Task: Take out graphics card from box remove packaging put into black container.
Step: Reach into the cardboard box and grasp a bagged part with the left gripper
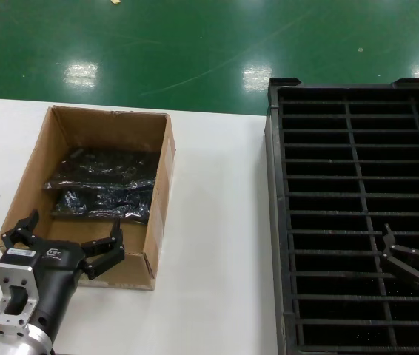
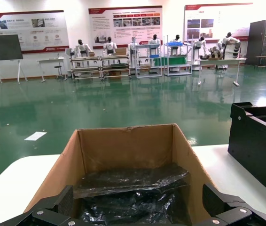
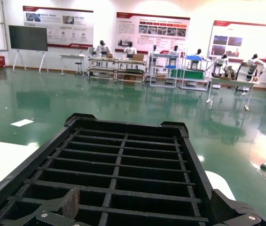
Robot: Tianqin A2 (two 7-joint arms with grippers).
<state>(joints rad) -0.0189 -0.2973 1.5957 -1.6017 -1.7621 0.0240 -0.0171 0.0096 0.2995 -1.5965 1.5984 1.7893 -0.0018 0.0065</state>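
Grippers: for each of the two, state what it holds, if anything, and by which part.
Nothing is held. The left gripper is open at the box's near end; the right gripper is open over the black container.

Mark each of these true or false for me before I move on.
1. The left gripper hovers over the box's near end, fingers open. True.
2. The packaging lies on the table beside the box. False: it lies inside the box.
3. The right gripper is above the black container. True.
4. The black container's slots hold several cards. False: no card shows in them.
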